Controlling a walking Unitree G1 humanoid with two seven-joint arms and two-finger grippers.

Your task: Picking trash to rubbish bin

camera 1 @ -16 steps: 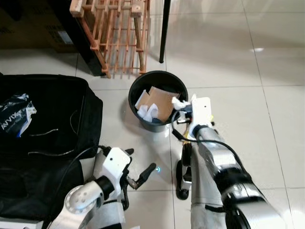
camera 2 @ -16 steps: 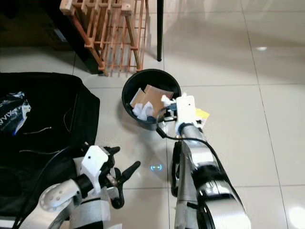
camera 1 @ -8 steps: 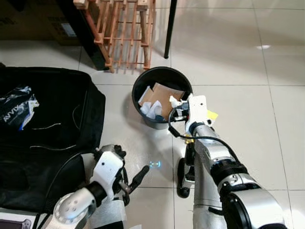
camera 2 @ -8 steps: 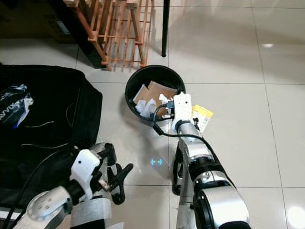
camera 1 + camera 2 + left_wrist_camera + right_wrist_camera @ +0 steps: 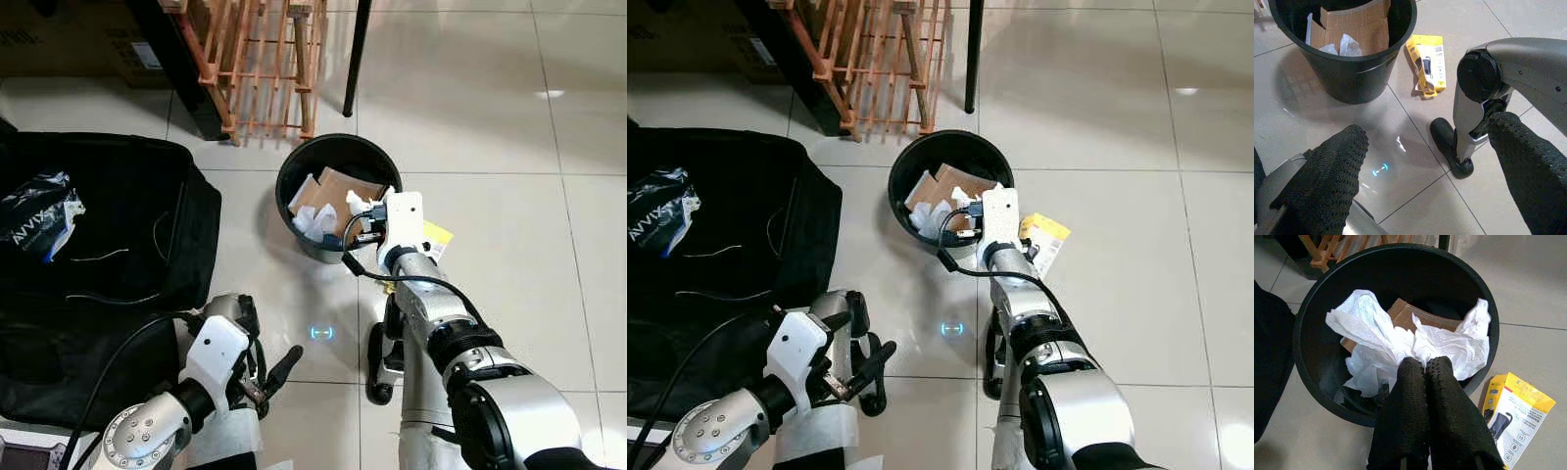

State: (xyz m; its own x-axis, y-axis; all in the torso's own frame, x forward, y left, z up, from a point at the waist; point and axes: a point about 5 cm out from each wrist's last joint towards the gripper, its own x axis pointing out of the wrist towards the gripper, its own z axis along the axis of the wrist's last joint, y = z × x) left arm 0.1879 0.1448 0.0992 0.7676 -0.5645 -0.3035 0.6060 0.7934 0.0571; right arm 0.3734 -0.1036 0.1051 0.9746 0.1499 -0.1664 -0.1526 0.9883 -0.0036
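A black round rubbish bin [image 5: 338, 140] stands on the tiled floor, holding cardboard [image 5: 340, 192] and white crumpled paper. My right gripper [image 5: 1424, 363] is shut on a white crumpled tissue [image 5: 1371, 328] and hangs over the bin's rim [image 5: 1312, 298] on its right side; in the left eye view the right gripper [image 5: 369, 211] sits just inside that rim. A yellow packet [image 5: 434, 238] lies on the floor right of the bin. My left gripper [image 5: 1425, 134] is open and low above the floor, well short of the bin [image 5: 1342, 73].
A black open bag [image 5: 108, 255] with a silvery packet [image 5: 39, 215] lies to the left. A wooden rack [image 5: 260, 59] and a black pole [image 5: 355, 59] stand behind the bin. My own foot [image 5: 378, 362] is below the right arm. A blue light mark [image 5: 321, 333] shows on the floor.
The camera has shifted a little. My right gripper has edged further over the bin with the tissue. The left arm has moved slightly back.
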